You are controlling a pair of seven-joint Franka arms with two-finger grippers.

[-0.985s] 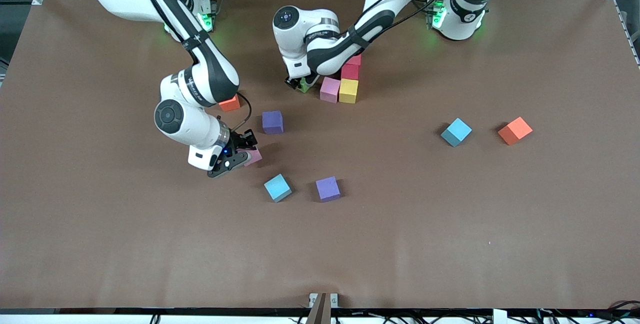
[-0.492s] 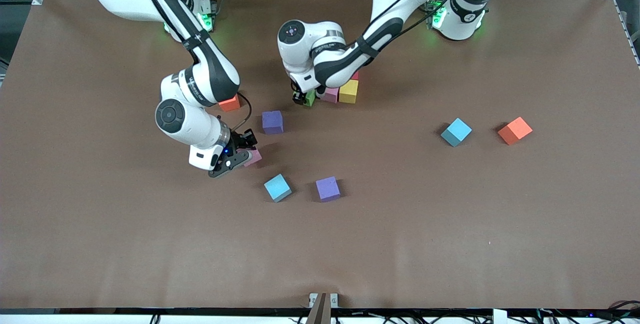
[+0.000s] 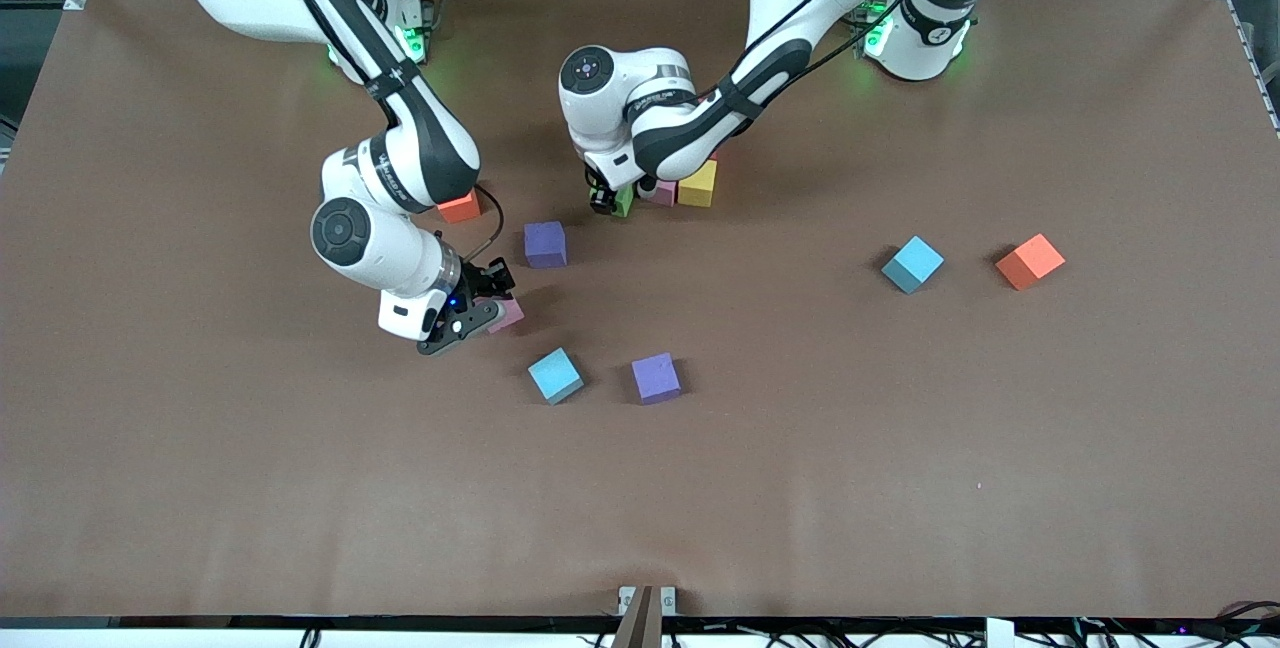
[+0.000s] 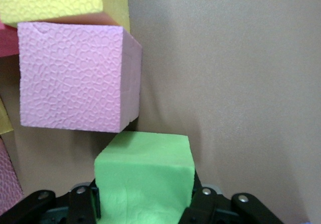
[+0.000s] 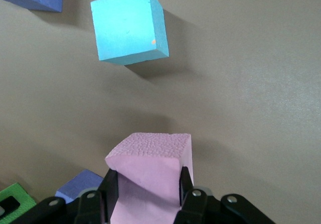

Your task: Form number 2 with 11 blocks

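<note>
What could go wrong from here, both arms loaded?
1. The left gripper holds the green block right beside the placed pink block; setting it down this close could nudge the pink block and the yellow block out of line.
2. The right gripper grips its pink block low and apparently skewed; it may land rotated.
3. The orange block sits under the right arm's elbow, and carrying toward the build might clip it.

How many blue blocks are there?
2. One blue block lies beside a purple block, near the right gripper. The other lies beside an orange block, toward the left arm's end. Arms may hide more.
</note>
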